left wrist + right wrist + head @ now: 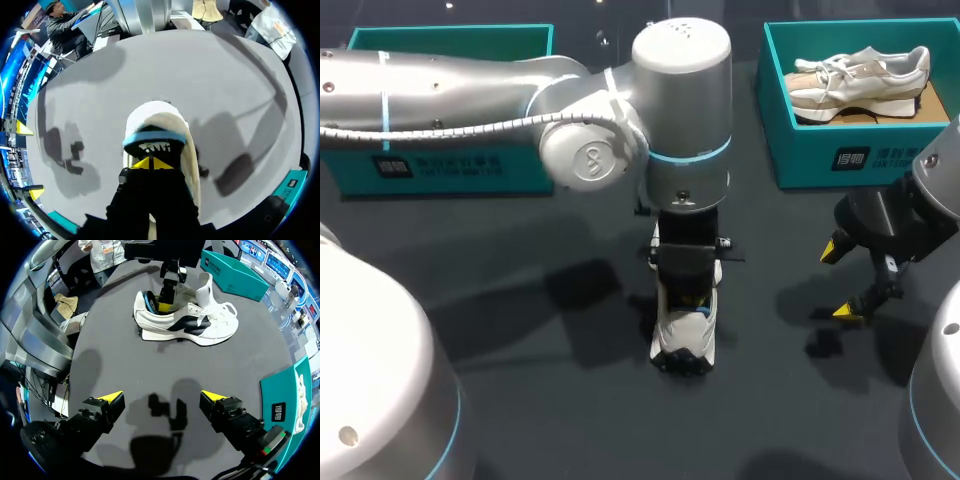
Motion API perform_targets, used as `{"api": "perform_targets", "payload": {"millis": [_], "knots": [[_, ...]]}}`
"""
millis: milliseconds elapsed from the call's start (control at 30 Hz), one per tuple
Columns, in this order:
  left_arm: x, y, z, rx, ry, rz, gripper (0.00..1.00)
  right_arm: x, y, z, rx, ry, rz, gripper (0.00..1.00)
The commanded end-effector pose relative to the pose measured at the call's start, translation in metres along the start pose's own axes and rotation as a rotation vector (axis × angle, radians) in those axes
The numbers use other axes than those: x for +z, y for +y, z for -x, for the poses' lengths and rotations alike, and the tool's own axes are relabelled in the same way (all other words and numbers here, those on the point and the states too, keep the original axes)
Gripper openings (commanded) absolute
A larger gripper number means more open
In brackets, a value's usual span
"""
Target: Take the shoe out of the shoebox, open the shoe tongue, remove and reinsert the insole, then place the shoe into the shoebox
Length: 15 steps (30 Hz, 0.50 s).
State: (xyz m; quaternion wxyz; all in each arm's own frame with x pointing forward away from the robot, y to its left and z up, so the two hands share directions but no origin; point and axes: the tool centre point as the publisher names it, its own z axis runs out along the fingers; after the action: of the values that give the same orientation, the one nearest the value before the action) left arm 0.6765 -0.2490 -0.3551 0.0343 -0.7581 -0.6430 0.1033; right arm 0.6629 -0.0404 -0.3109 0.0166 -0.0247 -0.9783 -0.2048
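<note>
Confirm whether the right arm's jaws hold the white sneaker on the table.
No: the right arm's jaws stand open and empty above the dark table, apart from the white sneaker.

Silver arms (470, 90), cyan joint rings, black yellow-tipped claws (161, 397)

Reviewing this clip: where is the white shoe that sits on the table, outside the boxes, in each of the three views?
Head view: the white shoe is mid-table, directly under the left gripper.
Left wrist view: the white shoe is under and just ahead of the left gripper.
Right wrist view: the white shoe is side-on, far ahead of the open right gripper.
Shared landmark: the left gripper at the shoe's opening.
</note>
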Motion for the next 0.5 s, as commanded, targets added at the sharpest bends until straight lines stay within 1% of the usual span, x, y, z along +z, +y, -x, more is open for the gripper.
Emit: {"api": "perform_targets", "payload": {"millis": [33, 67, 133, 233, 267, 367, 433, 500], "knots": [[0.018, -0.012, 0.006, 0.004, 0.034, -0.019, 0.00, 0.000, 0.000, -0.002, 0.001, -0.003, -0.002, 1.00], [0.022, -0.015, 0.006, 0.004, 0.043, -0.021, 0.00, 0.000, 0.000, -0.002, 0.001, -0.003, -0.002, 1.00], [0.031, -0.018, 0.005, 0.000, 0.055, -0.049, 0.00, 0.000, 0.000, -0.002, 0.001, -0.003, -0.002, 1.00], [0.048, -0.017, 0.004, -0.021, 0.070, -0.047, 0.00, 0.000, 0.000, -0.002, 0.001, -0.003, -0.002, 1.00], [0.057, -0.014, 0.002, -0.033, 0.073, -0.045, 0.00, 0.000, 0.000, -0.002, 0.001, -0.003, -0.002, 1.00], [0.071, -0.006, -0.003, -0.055, 0.080, -0.041, 0.00, 0.000, 0.000, -0.002, 0.001, -0.003, -0.002, 1.00], [0.076, 0.001, -0.007, -0.068, 0.086, -0.037, 0.00, 0.000, 0.000, -0.002, 0.001, -0.003, -0.002, 1.00], [0.077, 0.007, -0.011, -0.077, 0.086, -0.023, 0.00, 0.000, 0.000, -0.002, 0.001, -0.003, -0.002, 1.00]]}}
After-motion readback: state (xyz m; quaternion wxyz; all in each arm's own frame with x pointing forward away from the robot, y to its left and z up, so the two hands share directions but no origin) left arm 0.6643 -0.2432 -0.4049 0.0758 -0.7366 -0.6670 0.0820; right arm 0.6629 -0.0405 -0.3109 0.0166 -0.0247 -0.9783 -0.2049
